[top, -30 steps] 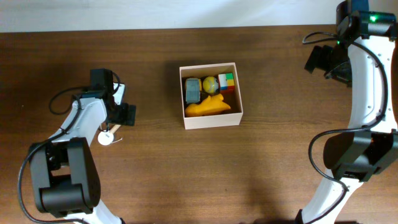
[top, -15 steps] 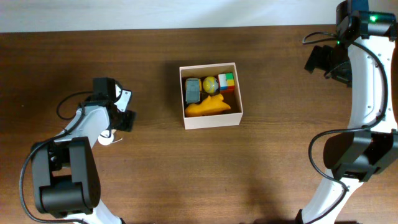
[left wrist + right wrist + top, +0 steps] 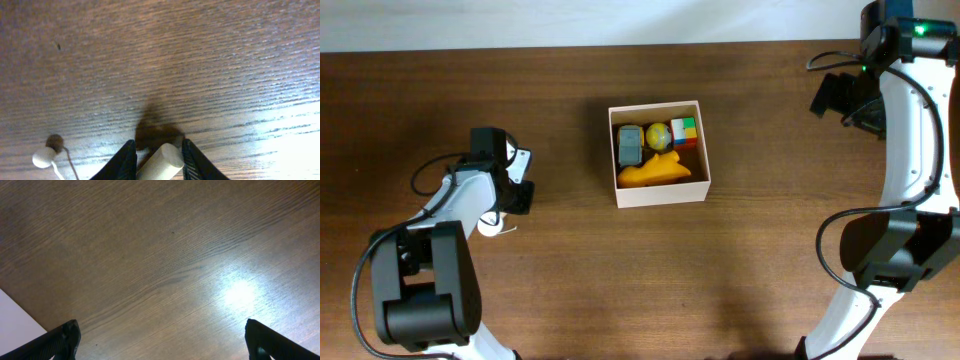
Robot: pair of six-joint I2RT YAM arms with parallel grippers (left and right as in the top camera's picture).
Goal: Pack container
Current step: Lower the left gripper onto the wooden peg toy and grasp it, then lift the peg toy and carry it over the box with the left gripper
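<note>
Left of container point(image 3: 660, 190), left pincer point(image 3: 158, 146) now clenches cream peg point(image 3: 162, 161); right pincer point(image 3: 161, 329) stays released.

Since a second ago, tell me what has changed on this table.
The left gripper shifted slightly toward its base and closed from wide open onto a cream cylinder on the table. The container, the toys inside it and the open right gripper stayed put.

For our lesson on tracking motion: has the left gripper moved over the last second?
Yes. Overhead, the left gripper shifted slightly down the picture, relative to the unmoved container, and its jaws closed on a white peg.
</note>
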